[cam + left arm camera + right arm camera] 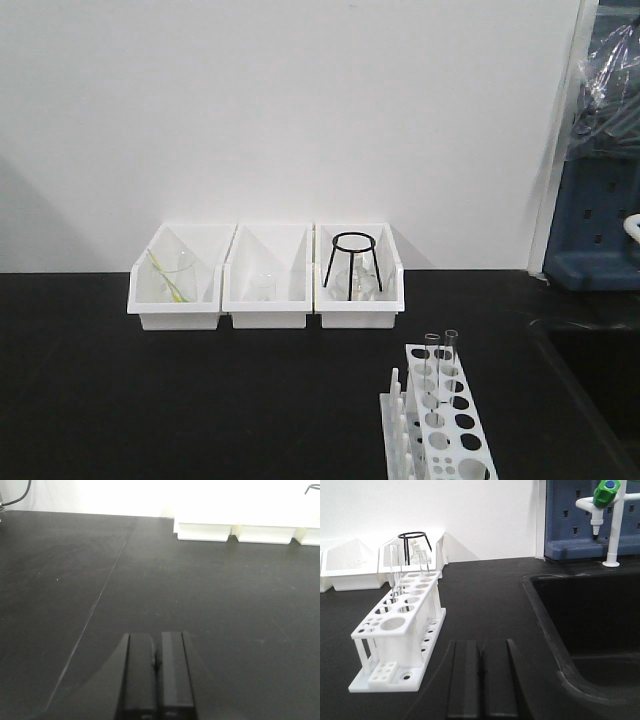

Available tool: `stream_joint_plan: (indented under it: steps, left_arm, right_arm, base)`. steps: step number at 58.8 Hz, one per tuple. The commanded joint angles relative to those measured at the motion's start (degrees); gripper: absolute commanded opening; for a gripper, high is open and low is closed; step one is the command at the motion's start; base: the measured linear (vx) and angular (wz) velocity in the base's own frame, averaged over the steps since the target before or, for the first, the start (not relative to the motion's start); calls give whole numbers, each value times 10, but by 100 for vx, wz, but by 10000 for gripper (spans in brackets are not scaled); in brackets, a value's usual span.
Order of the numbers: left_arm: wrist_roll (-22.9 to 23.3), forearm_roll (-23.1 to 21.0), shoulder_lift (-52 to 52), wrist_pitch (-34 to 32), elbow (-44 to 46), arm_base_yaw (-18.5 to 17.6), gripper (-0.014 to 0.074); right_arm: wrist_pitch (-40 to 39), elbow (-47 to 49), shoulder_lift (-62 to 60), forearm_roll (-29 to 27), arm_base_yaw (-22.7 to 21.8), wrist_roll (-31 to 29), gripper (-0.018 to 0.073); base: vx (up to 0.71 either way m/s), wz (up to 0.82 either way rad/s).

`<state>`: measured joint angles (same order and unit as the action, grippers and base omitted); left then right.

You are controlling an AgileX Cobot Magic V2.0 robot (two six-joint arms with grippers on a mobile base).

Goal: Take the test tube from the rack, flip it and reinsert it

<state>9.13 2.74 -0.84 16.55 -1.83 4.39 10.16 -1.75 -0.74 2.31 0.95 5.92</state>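
Left gripper (156,647) sits low over the black table (225,605), jaws pressed together, nothing held. Right gripper (481,652) likewise, bottom centre. Rack (400,625) is left of it, apart, with test tubes (395,572) upright at its far end.

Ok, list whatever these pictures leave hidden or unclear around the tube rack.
1. Front view: the small white plastic test tube rack runs off the bottom edge.
2. Right wrist view: the lower ends of the two clear glass test tubes are hidden below the rack's top plate.
3. Front view: glassware in the three white open bins is too faint to identify.
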Motion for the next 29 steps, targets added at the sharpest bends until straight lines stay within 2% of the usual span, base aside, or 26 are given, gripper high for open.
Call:
stream_joint_plan:
  steps: [1, 29]
  left_arm:
    - [0, -2, -7, -50, 0, -4, -6]
    - [0, -2, -7, -50, 0, -4, -6]
  right_arm:
    - [-47, 0, -4, 2, -3, -2, -12]
    - [-47, 0, -4, 2, -3, -2, -12]
  base:
    - [12, 2]
    - [11, 1]
